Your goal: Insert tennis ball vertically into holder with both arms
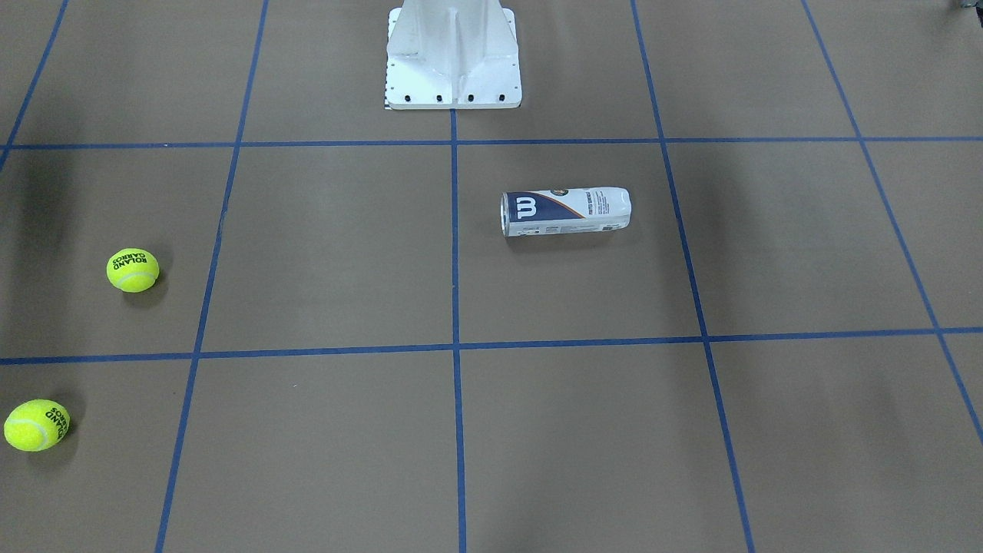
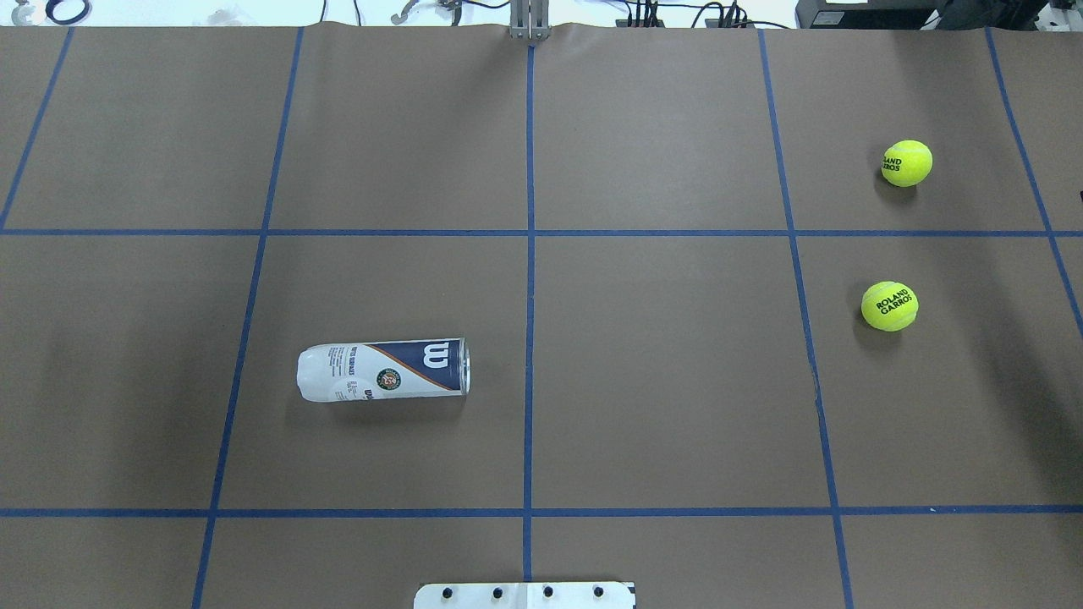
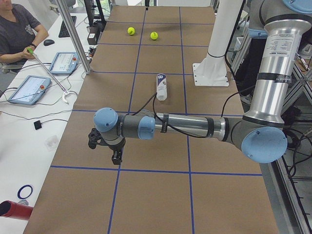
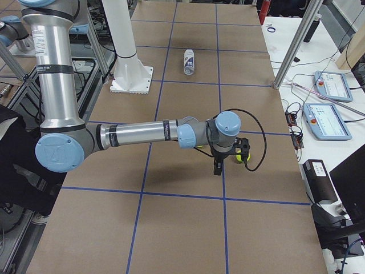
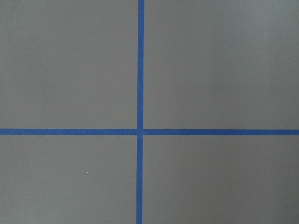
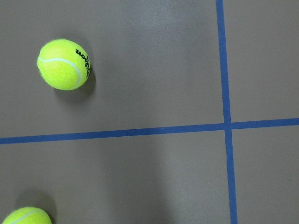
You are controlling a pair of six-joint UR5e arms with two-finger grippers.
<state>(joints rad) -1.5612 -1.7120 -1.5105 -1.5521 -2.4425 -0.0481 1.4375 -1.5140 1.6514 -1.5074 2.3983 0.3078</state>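
The left gripper (image 3: 116, 157) is showing only from the table's end, pointing down over the brown table (image 3: 146, 195). I cannot tell whether its jaws are released or clenched. Nothing is sitting between its fingers, and its wrist camera is looking down on bare paper and a crossing of blue tape lines (image 5: 140, 131). The left arm (image 3: 195, 126) is reaching out level above the table's left end.

The right gripper (image 4: 217, 169) is likewise appearing only from the other end of the table, so its jaw state cannot be told either. It is hanging fingers down, with a bit of yellow tennis ball (image 4: 238, 158) peeking out just behind it. Its wrist camera is taking in one ball (image 6: 63, 64) and the top of a second ball (image 6: 25, 215) at the lower edge. The right arm (image 4: 142, 134) is stretching out level over the right end.

The holder (image 2: 382, 370) is lying on its side on the left half of the table, in the middle row of squares. Its silver-rimmed end is facing the centre tape line and it is touching neither gripper.

The two tennis balls are resting well apart from the holder on the right half, the nearer ball (image 2: 889, 305) in the middle row and the farther ball (image 2: 907, 162) one square beyond it.

The white pedestal base (image 1: 453, 61) is standing at the robot's edge on the centre line. A seated person (image 3: 17, 31) is holding a long stick beside two tablets (image 3: 29, 87) on a side bench.
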